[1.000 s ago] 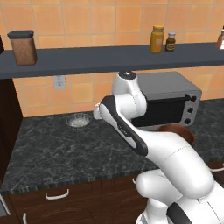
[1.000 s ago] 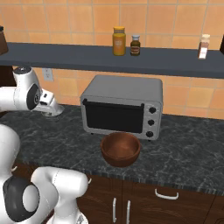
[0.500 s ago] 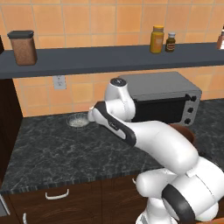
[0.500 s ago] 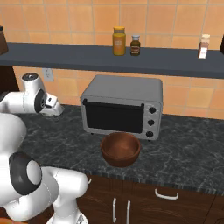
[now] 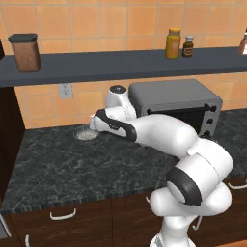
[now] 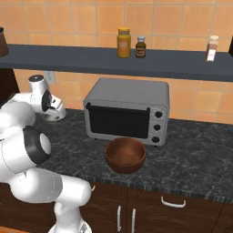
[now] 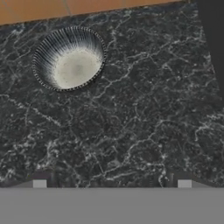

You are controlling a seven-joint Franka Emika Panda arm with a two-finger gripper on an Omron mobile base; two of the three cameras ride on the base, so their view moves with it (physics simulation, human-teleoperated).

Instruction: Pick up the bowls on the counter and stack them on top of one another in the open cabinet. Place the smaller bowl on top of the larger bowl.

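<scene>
The smaller bowl [image 7: 69,58], shallow and silvery with a ribbed wall, rests on the black marbled counter [image 7: 144,113] near the tiled wall; it is seen too as the pale smaller bowl [image 5: 85,134] left of the oven. My gripper [image 7: 112,181] hovers above the counter short of that bowl, open, with bare stone between its two fingertips [image 7: 40,180]. In the left base view my gripper [image 5: 94,125] hangs just right of the bowl. The larger bowl [image 6: 125,154], deep and reddish-brown, sits upright near the counter's front, ahead of the oven. The open cabinet [image 5: 120,65] spans the wall overhead.
A grey toaster oven [image 6: 126,111] stands on the counter right of the hand. On the shelf are a brown-filled jar with a black lid [image 5: 25,52] at the left and an orange bottle [image 5: 173,43] and a small dark bottle [image 5: 188,47] at the right. A wall socket [image 5: 65,90] sits above the small bowl.
The arm has swung left and down, bringing the hand lower over the counter and closer to the small bowl. Neither bowl has moved.
</scene>
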